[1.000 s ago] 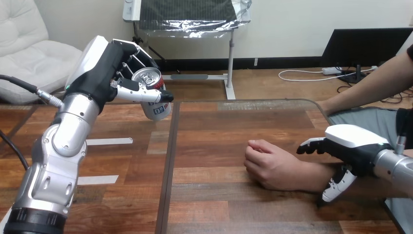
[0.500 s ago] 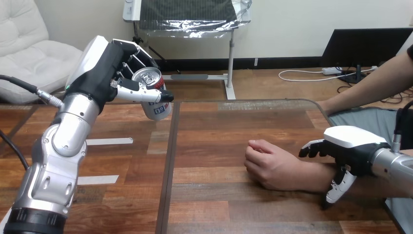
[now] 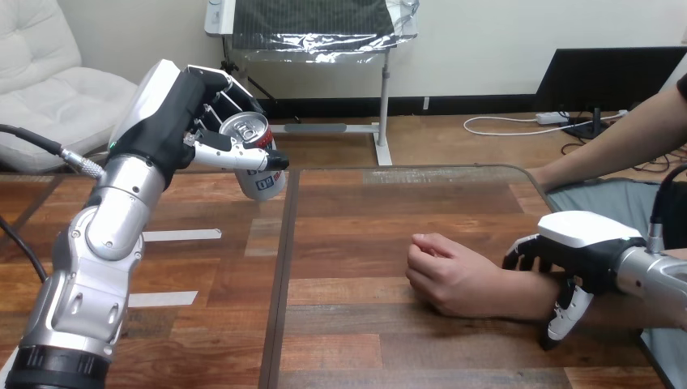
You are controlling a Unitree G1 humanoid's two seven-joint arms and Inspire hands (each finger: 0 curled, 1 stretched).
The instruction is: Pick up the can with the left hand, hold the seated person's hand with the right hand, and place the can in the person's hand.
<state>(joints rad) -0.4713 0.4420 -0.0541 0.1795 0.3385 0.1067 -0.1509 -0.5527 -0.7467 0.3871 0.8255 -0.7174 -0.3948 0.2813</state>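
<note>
— Looking from the person's hand [image 3: 450, 271], where is the can [image 3: 258, 166] now?

— It is well apart from it, to the left and farther back, and raised above the table [image 3: 364, 203]. The left hand [image 3: 174, 113] has it. The fingers and the thumb are clamped around its body, and the top end stays free.

— How does its long axis lie?

— It leans. The silver top points up and slightly to the left, and the bottom points down and slightly to the right. It is not upright.

— And the right hand [image 3: 579, 243]?

— It is just behind the person's hand, on the person's wrist [image 3: 531, 288]. The fingers bend over the far side of the wrist and the thumb comes down on the near side, so the hand is curled around it. How tight it presses, I cannot tell.

— Is the person's hand ready to receive?

— I think not yet. It rests on the table as a loose fist, with the fingers folded in.

— So what decides the next move?

— In my judgement, the wide gap. The left hand must carry the can to the right and down to the person's hand, and that hand must open first.
</note>
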